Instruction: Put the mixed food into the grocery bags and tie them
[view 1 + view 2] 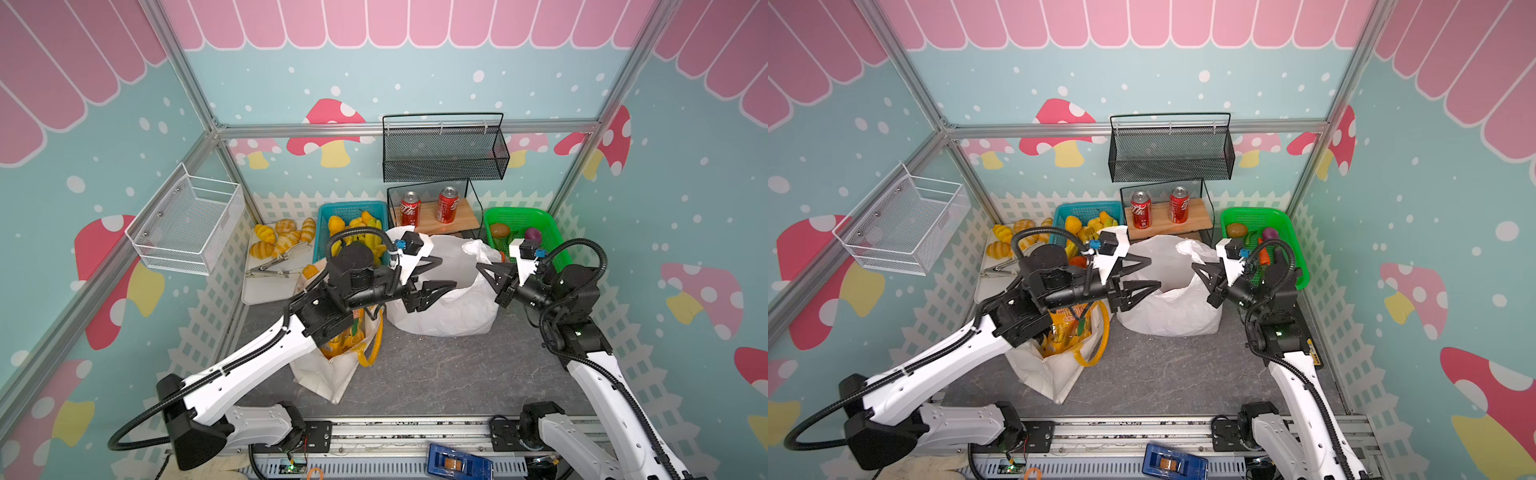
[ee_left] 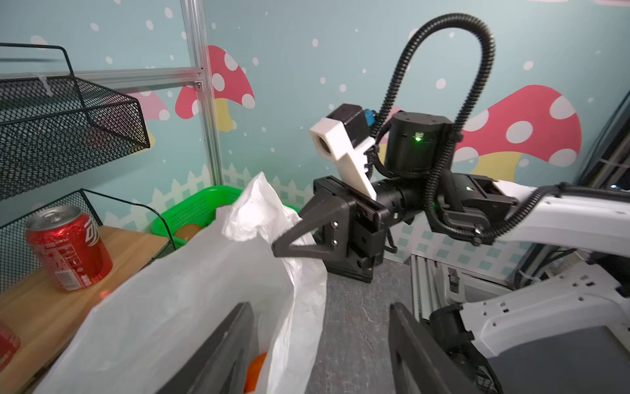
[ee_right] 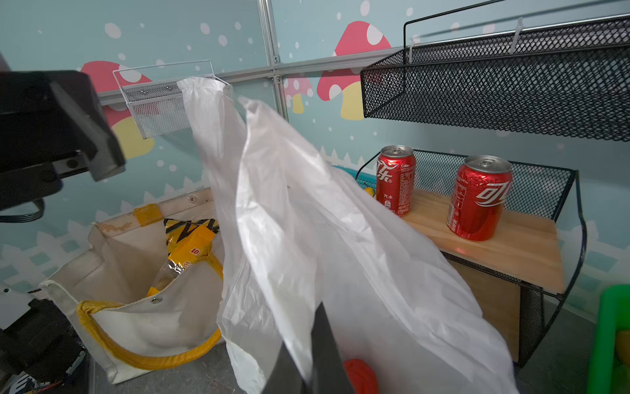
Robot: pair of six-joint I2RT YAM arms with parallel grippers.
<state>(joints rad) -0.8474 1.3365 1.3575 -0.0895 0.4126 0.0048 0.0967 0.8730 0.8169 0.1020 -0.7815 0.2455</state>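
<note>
The white plastic bag [image 1: 449, 307] [image 1: 1167, 311] stands mouth-up in the middle of the table. My right gripper [image 1: 482, 266] [image 3: 306, 361] is shut on its right rim, pinching the thin film and holding it raised [image 2: 259, 204]. My left gripper [image 1: 438, 275] [image 2: 317, 341] is open at the bag's left rim, with nothing between its spread fingers. A red tomato [image 3: 361, 375] lies inside the bag. The cream canvas tote [image 1: 328, 374] [image 3: 136, 307] lies under my left arm and holds snack packets [image 1: 1065, 328] [image 3: 192, 247]. A carrot [image 1: 1263, 254] and an eggplant [image 1: 1270, 233] sit in the green basket [image 1: 1287, 220].
Two red cans [image 1: 410, 209] [image 1: 447, 205] stand on a wooden shelf behind the bag, under a black mesh basket [image 1: 444, 153]. A blue basket [image 1: 328, 216] of yellow fruit and a white tray [image 1: 266, 291] with breads and tongs sit back left. A white wire basket [image 1: 187, 220] hangs on the left wall.
</note>
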